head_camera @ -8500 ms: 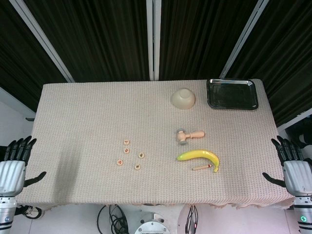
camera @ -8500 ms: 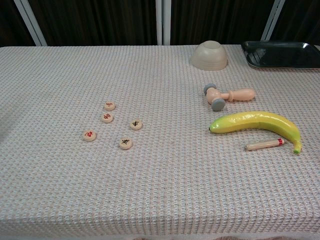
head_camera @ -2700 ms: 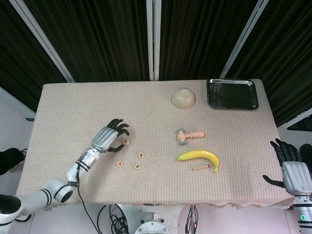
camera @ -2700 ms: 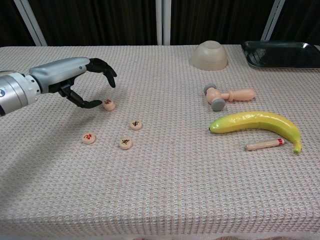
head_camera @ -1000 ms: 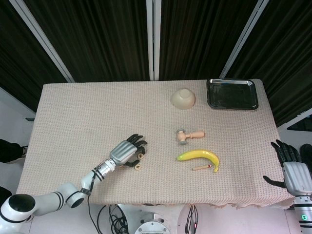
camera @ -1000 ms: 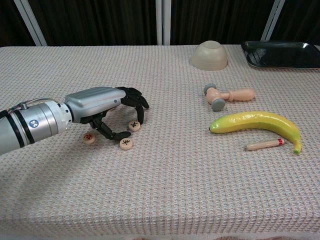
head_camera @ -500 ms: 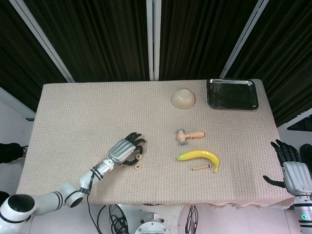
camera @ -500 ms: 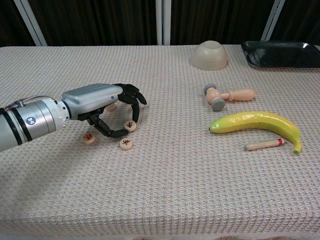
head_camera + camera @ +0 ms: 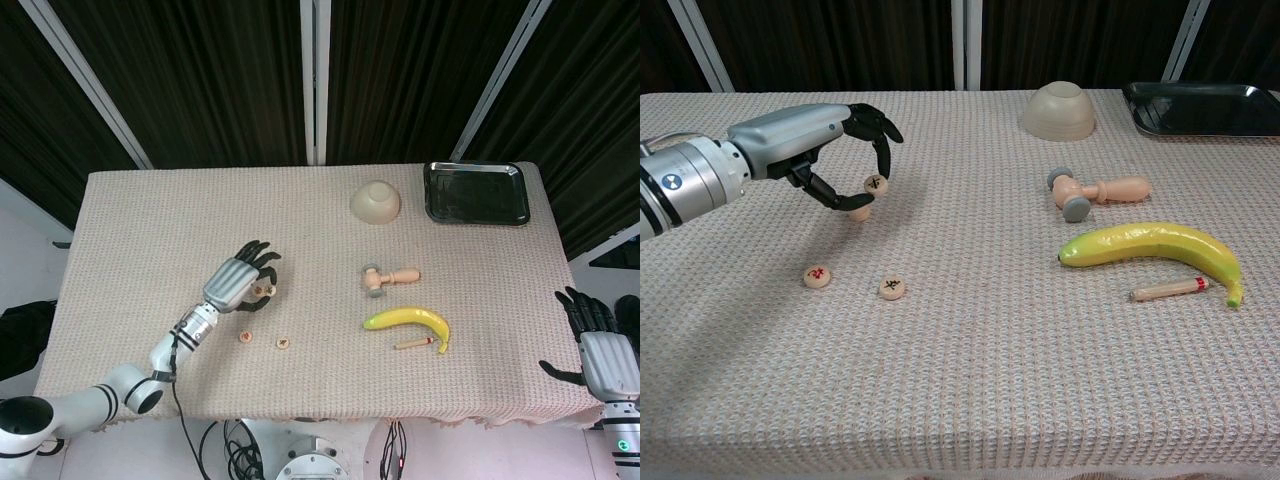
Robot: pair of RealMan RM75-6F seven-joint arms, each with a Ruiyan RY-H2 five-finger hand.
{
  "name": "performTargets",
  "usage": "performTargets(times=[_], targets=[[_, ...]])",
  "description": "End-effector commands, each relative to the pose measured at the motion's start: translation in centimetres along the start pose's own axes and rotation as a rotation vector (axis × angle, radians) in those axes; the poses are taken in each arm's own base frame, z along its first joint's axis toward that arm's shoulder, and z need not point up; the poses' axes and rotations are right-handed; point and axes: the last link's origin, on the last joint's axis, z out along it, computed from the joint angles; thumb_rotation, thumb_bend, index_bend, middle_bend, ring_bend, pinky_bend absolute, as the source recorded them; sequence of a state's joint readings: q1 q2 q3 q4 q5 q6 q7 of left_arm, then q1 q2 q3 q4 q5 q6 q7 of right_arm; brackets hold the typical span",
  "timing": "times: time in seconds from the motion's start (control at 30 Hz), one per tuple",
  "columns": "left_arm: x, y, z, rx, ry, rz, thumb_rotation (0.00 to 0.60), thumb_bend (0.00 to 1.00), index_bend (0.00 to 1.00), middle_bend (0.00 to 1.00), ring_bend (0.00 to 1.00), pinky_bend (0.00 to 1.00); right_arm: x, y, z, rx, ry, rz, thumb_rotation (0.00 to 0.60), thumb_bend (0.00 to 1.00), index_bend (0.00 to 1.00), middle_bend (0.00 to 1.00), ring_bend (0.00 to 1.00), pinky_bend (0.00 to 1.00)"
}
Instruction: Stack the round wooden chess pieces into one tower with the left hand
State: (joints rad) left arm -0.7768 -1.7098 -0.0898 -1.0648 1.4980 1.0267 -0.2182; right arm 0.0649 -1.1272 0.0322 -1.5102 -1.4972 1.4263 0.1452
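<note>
A: What is seen, from the largest thing down?

B: A tabletop (image 9: 150, 220) covered by a beige woven cloth is seen, and a black tray (image 9: 476, 193) is set at its far right corner. An upturned beige bowl (image 9: 375, 201) is placed just left of the tray. A banana (image 9: 1152, 247) is laid near the right front, with a small wooden stick (image 9: 1168, 290) beside its tip, and a wooden mallet (image 9: 1095, 192) is found between bowl and banana.

A: And the robot hands?

B: The left robot hand (image 9: 835, 150) is held above the tabletop on the left side. One round chess piece (image 9: 876, 184) is pinched between a fingertip and the thumb, tilted and lifted clear of the cloth. The right robot hand (image 9: 592, 335) is seen only in the head view, beyond the right edge of the tabletop, with fingers spread and nothing held.

A: Where are the other pieces?

B: A stacked pair (image 9: 859, 211) is seen just under the raised piece, partly hidden by the thumb. A red-marked piece (image 9: 818, 276) and a dark-marked piece (image 9: 892, 288) are laid flat nearer the front, close together but apart.
</note>
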Motion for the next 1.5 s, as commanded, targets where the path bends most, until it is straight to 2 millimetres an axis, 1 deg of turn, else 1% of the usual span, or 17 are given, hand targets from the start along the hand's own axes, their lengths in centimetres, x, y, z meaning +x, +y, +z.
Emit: performTargets(times=[0.03,0.4,1.3,1.5], targets=[[0.2,-0.9,0.0,0.041,-0.009,-0.013,0.6,0.32,0.48,0.16,0.0,0.0,0.0,0.0,0.0,0.0,0.0,0.0,0.6,0.0,0.0,0.0,0.0,0.0],[-0.8,-1.6,-0.2,0.059,-0.056,-0.016,0.6,0.32,0.48,0.16,0.0,0.0,0.1,0.0,0.0,0.002,0.0,0.0,0.6,0.0,0.0,0.0,0.0,0.0],[-1.4,-2.3,-0.4,0.091,-0.072,-0.039,0.6,0.31,0.48,0.17,0.0,0.0,0.0,0.2,0.0,-0.002,-0.01,-0.004,0.6,0.0,0.0,0.0,0.0,0.0],[-1.4,-2.5,-0.4,0.095,-0.071,-0.037,0.6,0.32,0.45,0.17,0.0,0.0,0.0,0.2,0.1,-0.001,-0.011,-0.005,0.6,0.0,0.0,0.0,0.0,0.0]])
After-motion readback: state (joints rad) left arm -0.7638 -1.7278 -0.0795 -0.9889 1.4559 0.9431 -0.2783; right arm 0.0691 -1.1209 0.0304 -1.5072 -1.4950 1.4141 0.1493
